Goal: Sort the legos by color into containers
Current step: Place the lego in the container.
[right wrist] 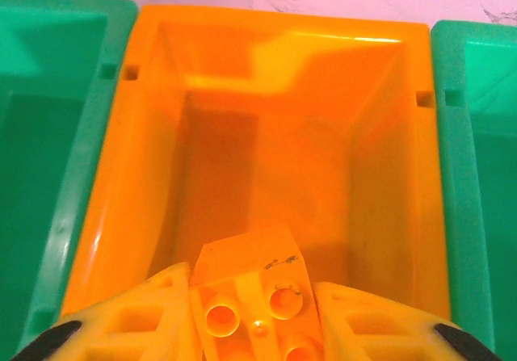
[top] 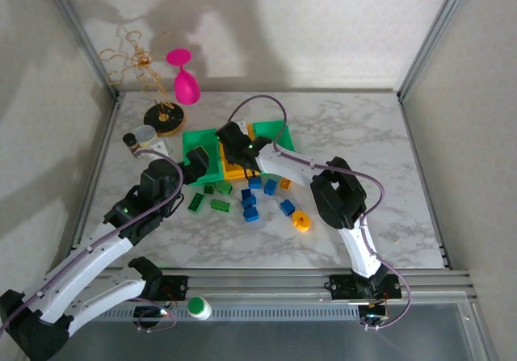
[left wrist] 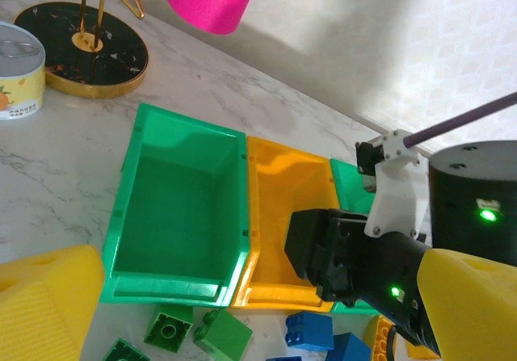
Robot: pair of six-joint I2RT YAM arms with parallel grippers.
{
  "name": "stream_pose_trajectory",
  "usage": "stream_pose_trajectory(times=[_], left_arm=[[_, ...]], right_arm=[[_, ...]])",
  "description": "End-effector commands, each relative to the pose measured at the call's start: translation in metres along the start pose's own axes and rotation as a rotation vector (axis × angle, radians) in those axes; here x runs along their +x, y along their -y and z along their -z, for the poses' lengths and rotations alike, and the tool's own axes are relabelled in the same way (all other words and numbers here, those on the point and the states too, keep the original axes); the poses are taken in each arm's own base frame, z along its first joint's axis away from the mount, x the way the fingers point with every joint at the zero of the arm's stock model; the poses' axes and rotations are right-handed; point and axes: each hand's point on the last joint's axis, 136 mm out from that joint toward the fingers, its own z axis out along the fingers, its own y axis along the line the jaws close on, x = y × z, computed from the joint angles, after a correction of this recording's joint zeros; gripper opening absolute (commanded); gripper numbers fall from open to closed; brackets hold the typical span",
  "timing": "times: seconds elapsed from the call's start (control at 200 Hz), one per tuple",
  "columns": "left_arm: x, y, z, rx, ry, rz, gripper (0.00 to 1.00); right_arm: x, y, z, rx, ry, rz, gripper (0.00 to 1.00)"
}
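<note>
On the white-grey marble tabletop [top: 363,135], boxed in by pale walls [top: 323,22] w/ alu posts [top: 428,34], loose legos [top: 250,203] lie scattered near the bins. R gripper [right wrist: 254,316] pinches a yellow-orange brick [right wrist: 246,284] over the orange bin [right wrist: 266,135], btwn two green bins [right wrist: 48,135]. L gripper [top: 198,165] gapes wide, empty.

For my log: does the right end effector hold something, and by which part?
The right end effector pinches an orange lego by its two opposite sides, over the orange bin.
</note>
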Motion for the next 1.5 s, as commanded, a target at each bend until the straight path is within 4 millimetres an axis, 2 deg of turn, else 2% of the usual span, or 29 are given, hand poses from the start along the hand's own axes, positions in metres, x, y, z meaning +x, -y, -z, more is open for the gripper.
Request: stream_pose_trajectory(times=[0.0, 0.395, 0.476, 0.616, 0.716, 0.966, 1.186, 1.497], left_arm=[[-0.004, -0.008, -0.001, -0.023, 0.038, 0.02, 1.0], [-0.003, -0.018, -0.001, -0.055, 0.059, 0.03, 1.0], [-0.003, -0.019, 0.0, -0.057, 0.067, 0.04, 1.0], [-0.003, -0.02, 0.0, -0.058, 0.07, 0.043, 0.99], [-0.004, -0.02, 0.0, -0.063, 0.072, 0.04, 1.0], [-0.008, -0.02, 0.002, -0.061, 0.079, 0.041, 1.0], [-0.013, -0.019, 0.007, -0.059, 0.092, 0.043, 1.0], [-0.016, -0.018, 0.011, -0.05, 0.095, 0.047, 1.0]], right_arm=[[-0.01, 0.005, -0.012, 0.032, 0.019, 0.003, 0.28], [-0.001, 0.006, -0.053, 0.052, -0.028, 0.023, 0.3], [0.0, 0.005, -0.057, 0.05, -0.033, 0.025, 0.31], [0.0, 0.004, -0.059, 0.046, -0.033, 0.03, 0.38], [-0.003, 0.005, -0.056, 0.049, -0.028, 0.031, 0.47], [-0.022, 0.003, -0.039, 0.031, 0.013, 0.019, 0.54], [-0.039, 0.003, -0.02, 0.014, 0.047, -0.002, 0.56], [-0.045, 0.005, -0.009, 0.013, 0.06, -0.018, 0.53]])
